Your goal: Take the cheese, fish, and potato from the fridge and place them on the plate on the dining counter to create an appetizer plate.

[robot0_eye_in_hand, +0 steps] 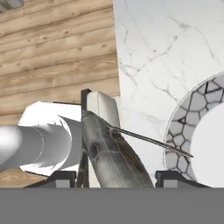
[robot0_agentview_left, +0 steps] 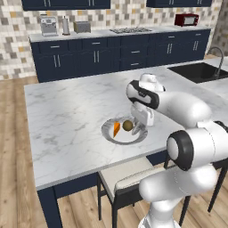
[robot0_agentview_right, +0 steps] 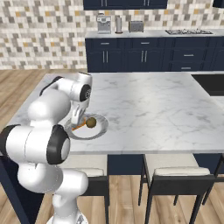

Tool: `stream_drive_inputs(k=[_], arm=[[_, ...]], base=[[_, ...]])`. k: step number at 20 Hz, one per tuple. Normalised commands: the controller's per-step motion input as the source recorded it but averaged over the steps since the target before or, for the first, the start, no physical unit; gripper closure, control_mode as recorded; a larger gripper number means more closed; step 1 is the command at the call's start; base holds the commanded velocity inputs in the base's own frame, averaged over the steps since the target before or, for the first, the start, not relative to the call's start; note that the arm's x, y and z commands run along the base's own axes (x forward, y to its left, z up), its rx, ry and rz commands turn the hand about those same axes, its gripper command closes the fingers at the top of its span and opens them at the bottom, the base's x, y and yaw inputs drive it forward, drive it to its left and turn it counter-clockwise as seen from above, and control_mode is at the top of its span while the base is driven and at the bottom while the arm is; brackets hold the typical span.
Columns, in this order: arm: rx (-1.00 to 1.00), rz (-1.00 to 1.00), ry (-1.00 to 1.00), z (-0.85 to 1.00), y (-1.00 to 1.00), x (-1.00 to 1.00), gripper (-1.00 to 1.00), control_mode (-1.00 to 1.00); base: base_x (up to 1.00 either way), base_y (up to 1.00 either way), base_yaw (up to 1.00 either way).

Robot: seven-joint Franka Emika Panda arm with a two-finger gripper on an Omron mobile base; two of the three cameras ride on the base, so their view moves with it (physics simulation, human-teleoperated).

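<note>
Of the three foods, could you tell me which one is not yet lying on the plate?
The fish, gripped between the jaws above the plate; the cheese and potato already lie on it.

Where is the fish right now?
In the hand view, the fish sits between the hand's fingertips, just beside the plate's rim, above the dining counter.

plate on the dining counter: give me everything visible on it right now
The plate is a round, shallow grey-white dish with a darker grey rim that shows a cracked mosaic pattern in the hand view. It sits flat on the dining counter, near its front edge. The cheese and the potato lie on it side by side. The gripper hangs over its right side.
</note>
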Motion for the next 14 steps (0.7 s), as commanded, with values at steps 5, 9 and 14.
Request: stream_drive_inputs(k=[5, 9, 14], arm=[[0.0, -0.06, 0.07, -0.3, 0.0, 0.3, 1.0, -1.0], [0.0, -0.07, 0.07, -0.33, 0.0, 0.2, 1.0, -1.0], [0.0, -0.08, 0.04, -0.26, 0.0, 0.22, 1.0, -1.0]], base=[[0.0, 0.0, 0.0], [0.0, 0.0, 0.0], [0.0, 0.0, 0.0]])
